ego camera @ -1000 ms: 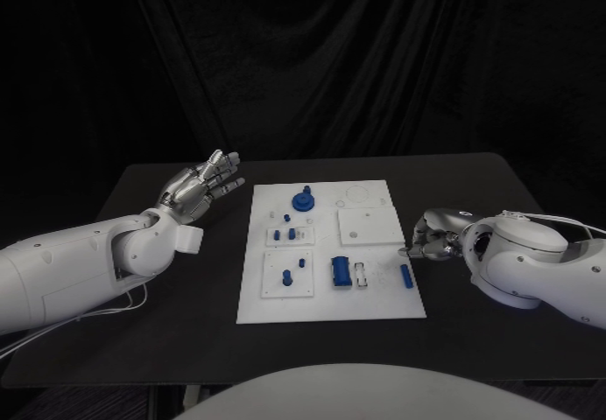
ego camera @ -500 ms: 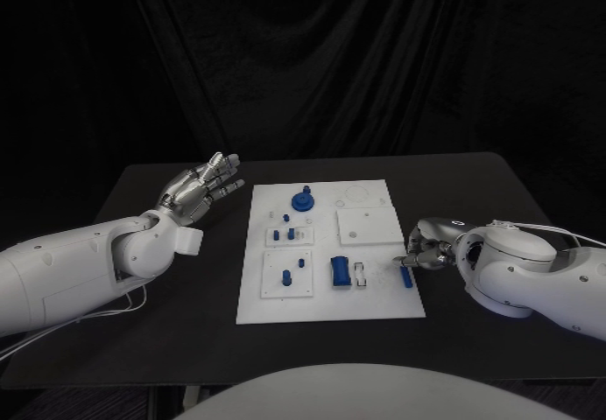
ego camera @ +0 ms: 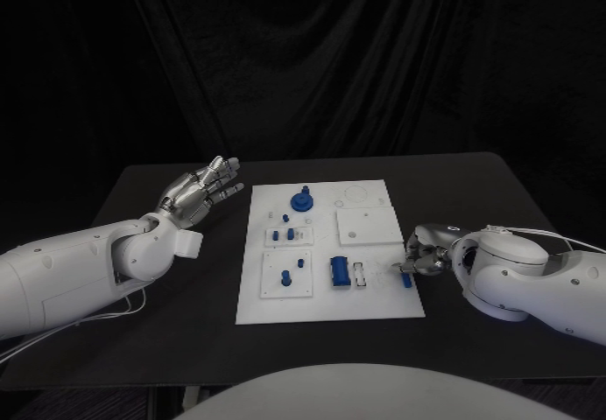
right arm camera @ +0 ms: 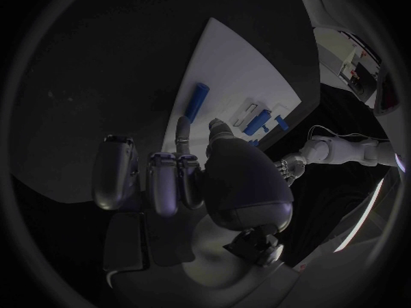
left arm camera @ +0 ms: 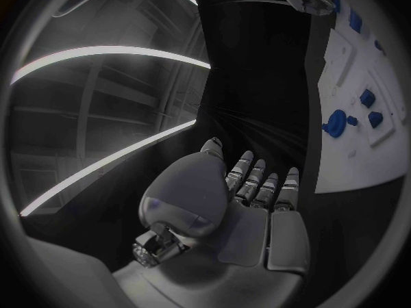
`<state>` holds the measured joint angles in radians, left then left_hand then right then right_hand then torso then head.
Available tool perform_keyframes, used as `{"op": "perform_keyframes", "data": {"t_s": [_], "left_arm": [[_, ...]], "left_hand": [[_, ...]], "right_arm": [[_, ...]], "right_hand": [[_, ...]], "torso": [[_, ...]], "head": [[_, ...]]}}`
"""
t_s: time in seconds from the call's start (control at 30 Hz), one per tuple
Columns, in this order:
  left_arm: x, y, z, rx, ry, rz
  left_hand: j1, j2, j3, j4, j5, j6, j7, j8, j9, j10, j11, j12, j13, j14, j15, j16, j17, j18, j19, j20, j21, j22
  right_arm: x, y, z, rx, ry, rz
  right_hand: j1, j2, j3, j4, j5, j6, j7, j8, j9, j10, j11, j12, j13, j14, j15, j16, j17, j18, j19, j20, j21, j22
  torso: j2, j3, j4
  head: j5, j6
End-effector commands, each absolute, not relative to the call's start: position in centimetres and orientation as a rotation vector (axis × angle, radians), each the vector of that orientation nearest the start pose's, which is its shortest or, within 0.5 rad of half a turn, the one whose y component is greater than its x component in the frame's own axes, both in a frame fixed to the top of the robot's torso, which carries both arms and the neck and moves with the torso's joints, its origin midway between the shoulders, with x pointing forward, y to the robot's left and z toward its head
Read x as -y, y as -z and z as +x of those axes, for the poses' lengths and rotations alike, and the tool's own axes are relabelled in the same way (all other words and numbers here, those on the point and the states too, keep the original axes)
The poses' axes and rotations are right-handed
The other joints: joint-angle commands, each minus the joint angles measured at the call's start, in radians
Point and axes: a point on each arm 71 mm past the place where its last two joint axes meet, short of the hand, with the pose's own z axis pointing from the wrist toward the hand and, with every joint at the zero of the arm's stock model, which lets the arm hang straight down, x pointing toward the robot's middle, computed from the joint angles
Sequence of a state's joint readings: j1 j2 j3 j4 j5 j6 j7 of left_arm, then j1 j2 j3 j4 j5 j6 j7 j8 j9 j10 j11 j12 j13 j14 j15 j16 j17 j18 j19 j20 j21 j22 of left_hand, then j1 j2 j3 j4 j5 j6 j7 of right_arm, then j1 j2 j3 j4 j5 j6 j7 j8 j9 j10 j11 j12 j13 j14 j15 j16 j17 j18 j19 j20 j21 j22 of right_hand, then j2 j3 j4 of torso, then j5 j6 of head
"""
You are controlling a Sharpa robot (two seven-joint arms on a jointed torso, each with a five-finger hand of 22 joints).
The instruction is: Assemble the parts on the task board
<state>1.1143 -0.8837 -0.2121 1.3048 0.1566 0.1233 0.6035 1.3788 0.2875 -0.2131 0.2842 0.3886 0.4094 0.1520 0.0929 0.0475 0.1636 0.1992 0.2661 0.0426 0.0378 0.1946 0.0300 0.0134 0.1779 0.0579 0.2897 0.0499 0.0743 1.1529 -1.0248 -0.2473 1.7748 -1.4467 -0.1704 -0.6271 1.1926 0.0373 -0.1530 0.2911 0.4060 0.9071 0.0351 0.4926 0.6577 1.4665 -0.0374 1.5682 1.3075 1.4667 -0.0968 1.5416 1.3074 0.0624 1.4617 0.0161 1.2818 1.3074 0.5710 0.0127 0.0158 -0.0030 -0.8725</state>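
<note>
A black table (ego camera: 505, 201) is lying under the fingers (ego camera: 217, 171) of the left hand (ego camera: 196, 192) and under those of the right hand (ego camera: 427, 245). Its dark matte top is stretching out past the fingertips toward every side. Its far edge is running just behind the raised left fingers. A black curtain (ego camera: 379, 79) is hanging in soft folds well beyond the fingers of both hands and is covering the whole background.

The right robot hand (ego camera: 426, 248), silver and many-fingered, partly hides the small blue rod-shaped part (ego camera: 406, 280) at the white task board's (ego camera: 379, 306) edge, so contact cannot be told.
</note>
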Motion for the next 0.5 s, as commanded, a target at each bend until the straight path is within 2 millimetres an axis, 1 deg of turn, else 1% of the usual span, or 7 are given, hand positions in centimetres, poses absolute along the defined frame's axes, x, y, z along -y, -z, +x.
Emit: {"op": "perform_keyframes", "data": {"t_s": [0.03,0.23,0.3,0.4,0.5], "left_arm": [[-28.7,27.4,46.9,-1.407,1.75,-1.28],[-28.7,27.6,46.9,-1.416,1.749,-1.286],[-28.7,27.7,46.9,-1.418,1.749,-1.288],[-28.6,27.8,46.8,-1.422,1.75,-1.29],[-28.6,27.8,46.8,-1.426,1.75,-1.293]], "left_hand": [[0.012,0.001,0.008,-0.001,0.006,-0.001,0.052,0.004,0.001,0.003,0.003,0.003,0.001,-0.002,0.002,-0.001,-0.001,-0.013,0.001,0.002,0.001,-0.001],[0.023,0.0,0.013,-0.005,0.017,-0.001,0.052,0.004,0.001,0.003,0.004,0.002,0.001,-0.002,0.003,0.0,-0.001,-0.013,0.001,0.003,0.001,-0.001],[0.026,0.0,0.015,-0.006,0.02,-0.001,0.052,0.004,0.001,0.003,0.004,0.002,0.001,-0.002,0.004,0.0,-0.001,-0.014,0.001,0.003,0.001,-0.001],[0.032,-0.001,0.017,-0.009,0.026,-0.001,0.052,0.004,0.001,0.003,0.004,0.001,0.001,-0.002,0.004,0.0,-0.001,-0.014,0.001,0.003,0.001,-0.001],[0.036,-0.001,0.019,-0.011,0.031,-0.002,0.052,0.004,0.001,0.003,0.004,0.001,0.001,-0.002,0.005,0.0,-0.001,-0.015,0.002,0.003,0.001,-0.001]], "right_arm": [[25.0,27.7,38.8,-2.176,-0.115,0.025],[24.9,28.1,38.6,-2.189,-0.115,0.02],[24.8,28.3,38.5,-2.195,-0.119,0.015],[24.6,28.6,38.4,-2.203,-0.127,0.008],[24.3,29.0,38.2,-2.211,-0.138,0.0]], "right_hand": [[0.011,0.005,-0.001,-0.006,0.009,0.003,0.008,-0.009,-0.003,0.104,0.009,0.003,0.263,0.088,0.007,-0.003,0.18,0.001,0.006,0.004,-0.006,0.18],[0.023,0.003,0.001,-0.009,0.023,0.012,0.007,-0.016,-0.009,0.104,0.009,0.003,0.263,0.088,0.008,-0.004,0.179,0.001,0.006,0.006,-0.008,0.179],[0.036,0.001,0.005,-0.012,0.036,0.016,0.006,-0.02,-0.011,0.104,0.008,0.003,0.263,0.087,0.008,-0.004,0.177,0.002,0.005,0.006,-0.009,0.179],[0.06,-0.003,0.013,-0.017,0.069,0.02,0.005,-0.029,-0.016,0.104,0.007,0.003,0.263,0.087,0.007,-0.005,0.176,0.002,0.004,0.005,-0.012,0.178],[0.074,-0.005,0.019,-0.019,0.092,0.022,0.005,-0.035,-0.019,0.104,0.007,0.003,0.263,0.086,0.006,-0.007,0.17,0.004,0.002,0.005,-0.018,0.176]], "torso": [[0.0,0.0003,0.0002],[0.0,0.0008,0.0002],[-0.001,0.0007,-0.0002],[0.0,0.0008,-0.0006],[0.0,0.0013,-0.0007]], "head": [[-0.001,0.0],[0.0,0.0],[0.0,0.0],[0.0,0.0],[0.001,0.0]]}}
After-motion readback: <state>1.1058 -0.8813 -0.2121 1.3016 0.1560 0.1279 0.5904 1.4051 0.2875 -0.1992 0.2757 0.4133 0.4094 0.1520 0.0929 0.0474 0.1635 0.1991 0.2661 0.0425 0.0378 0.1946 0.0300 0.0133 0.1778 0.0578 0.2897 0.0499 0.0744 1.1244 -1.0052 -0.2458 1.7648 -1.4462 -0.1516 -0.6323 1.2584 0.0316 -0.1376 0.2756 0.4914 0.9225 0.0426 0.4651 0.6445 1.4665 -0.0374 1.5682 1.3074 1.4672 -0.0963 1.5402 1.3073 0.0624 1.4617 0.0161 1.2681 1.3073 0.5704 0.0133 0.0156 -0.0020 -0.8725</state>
